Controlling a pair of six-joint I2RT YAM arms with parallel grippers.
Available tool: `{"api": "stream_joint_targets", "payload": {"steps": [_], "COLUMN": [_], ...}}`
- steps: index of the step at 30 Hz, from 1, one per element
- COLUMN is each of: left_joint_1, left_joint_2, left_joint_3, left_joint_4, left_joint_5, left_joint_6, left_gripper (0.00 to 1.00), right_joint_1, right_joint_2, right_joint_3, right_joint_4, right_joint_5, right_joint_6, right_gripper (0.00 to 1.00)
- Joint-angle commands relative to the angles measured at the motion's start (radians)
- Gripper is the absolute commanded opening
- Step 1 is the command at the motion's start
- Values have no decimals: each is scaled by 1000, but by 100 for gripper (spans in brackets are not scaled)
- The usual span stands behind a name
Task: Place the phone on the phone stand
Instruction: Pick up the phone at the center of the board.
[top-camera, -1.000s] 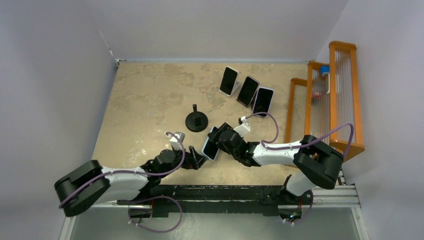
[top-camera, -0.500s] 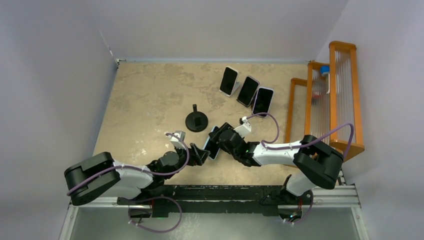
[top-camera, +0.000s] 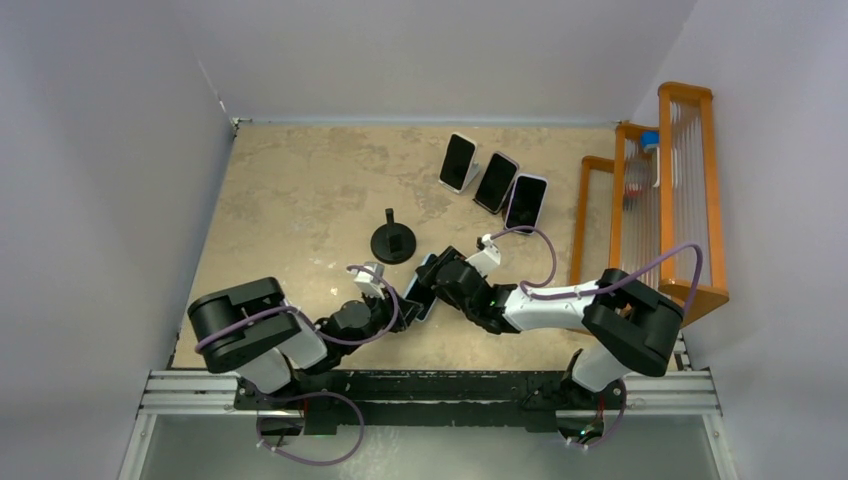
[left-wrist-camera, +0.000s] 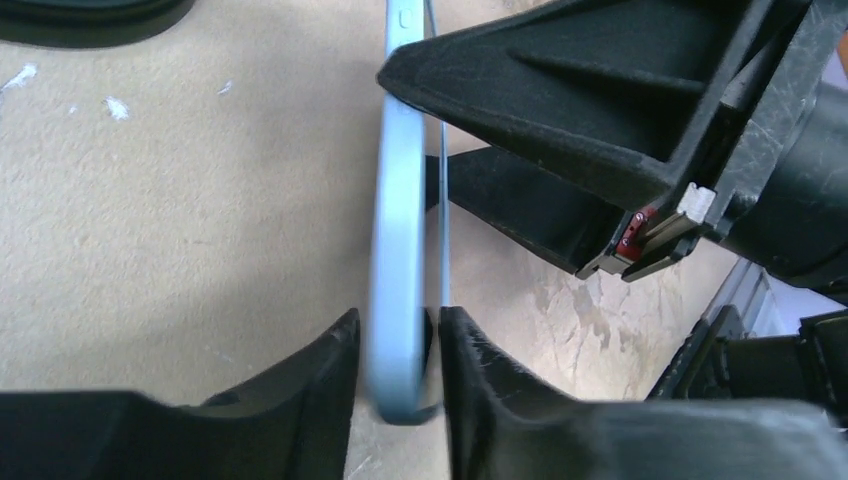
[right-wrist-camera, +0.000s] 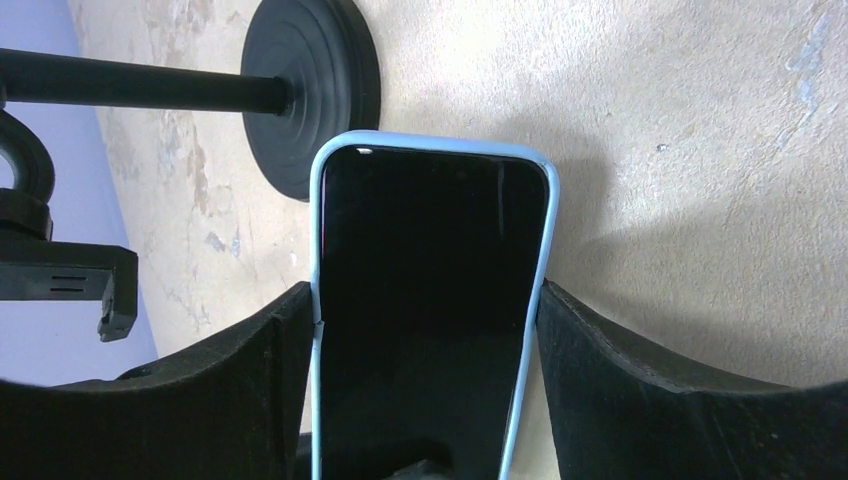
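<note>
A phone (top-camera: 421, 291) in a light blue case hangs just above the table, screen dark. My right gripper (top-camera: 436, 284) is shut on the phone (right-wrist-camera: 430, 300), its fingers (right-wrist-camera: 250, 370) pressed to the two long sides. My left gripper (left-wrist-camera: 398, 328) straddles the lower end of the phone (left-wrist-camera: 400, 230) across its thickness. Its jaws stand narrow, with a thin gap at the back of the case. In the top view my left gripper (top-camera: 402, 306) meets the phone from the left. The black phone stand (top-camera: 393, 241), a round base with a post, stands empty just beyond; its base (right-wrist-camera: 315, 90) shows in the right wrist view.
Three other phones (top-camera: 496, 181) lean on stands at the back. An orange rack (top-camera: 660, 190) stands along the right edge of the table. The right arm's black fingers (left-wrist-camera: 560, 90) fill the upper right of the left wrist view.
My left arm has swung right to the phone and its jaws have narrowed round the phone's lower end. The right gripper has held still with the phone.
</note>
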Motion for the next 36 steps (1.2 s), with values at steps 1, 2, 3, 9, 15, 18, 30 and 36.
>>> {"api": "stream_joint_targets", "payload": {"steps": [1, 2, 3, 9, 15, 18, 30, 36], "left_joint_1": [-6, -6, -6, -5, 29, 34, 237, 309], "left_joint_2": [76, 104, 126, 219, -148, -491, -793, -596], "left_joint_3": [23, 29, 34, 7, -88, 65, 655, 945], "left_joint_4": [184, 214, 244, 477, 269, -403, -1311, -1678], "left_joint_5": [7, -2, -4, 8, 139, 145, 514, 805], "left_joint_6": [-20, -22, -9, 144, 341, 393, 882, 1024], "left_gripper": [9, 0, 0, 0, 0, 0, 0, 0], "right_joint_1": [6, 6, 7, 7, 8, 5, -219, -347], "right_joint_2": [-33, -32, -30, -52, -222, -407, -748, -597], "right_joint_3": [21, 19, 17, -6, -85, -146, 51, 246], "right_joint_4": [58, 62, 69, 94, 115, 154, 61, -101], "right_joint_5": [35, 31, 26, 7, -22, -89, -693, -1126], "right_joint_6": [40, 43, 45, 47, -312, -632, -1256, -1452], "right_gripper": [46, 46, 46, 47, 93, 99, 98, 94]}}
